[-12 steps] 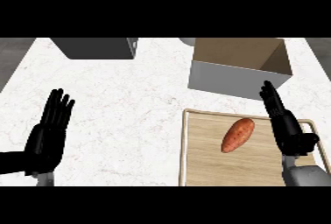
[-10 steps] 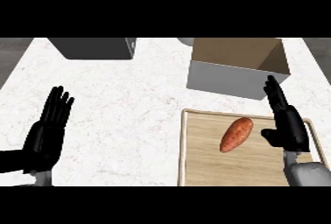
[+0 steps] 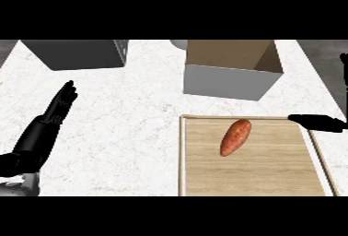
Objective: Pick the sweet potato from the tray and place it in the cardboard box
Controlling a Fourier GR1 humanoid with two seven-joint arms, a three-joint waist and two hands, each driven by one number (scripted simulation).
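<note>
the wooden tray point(image 3: 197, 184) lies nearest, its lower end cut off by the view's lower edge and its left rim running straight up the counter point(image 3: 136, 101) to a far rim just short of the cardboard box point(image 3: 231, 80). the sweet potato point(image 3: 235, 137) rests on the tray's upper half, tilted with its far end leaning right, right at the far rim, with bare wood on its other sides and most of the board below it free. at the left, the left hand point(image 3: 51, 117) comes in from the lower corner, fingers straight and together, pointing up and to the right, over plain marble and well apart from the tray. between that hand and the tray's left rim the counter is open, and the same open stretch carries on upward to the far objects. at the right edge, the right hand point(image 3: 318, 122) shows only as a dark shape over the tray's upper right corner, near the right rim, and another dark bit of it shows higher up the same edge; whether its fingers are apart or curled cannot be told. it touches nothing visible and is apart from the sweet potato. beyond the tray the cardboard box stands upright with its top open, its grey front wall facing the tray, a narrow strip of counter between them. farther left, a grey box point(image 3: 78, 54) sits at the far edge, with a wide gap of marble between the two boxes.
</note>
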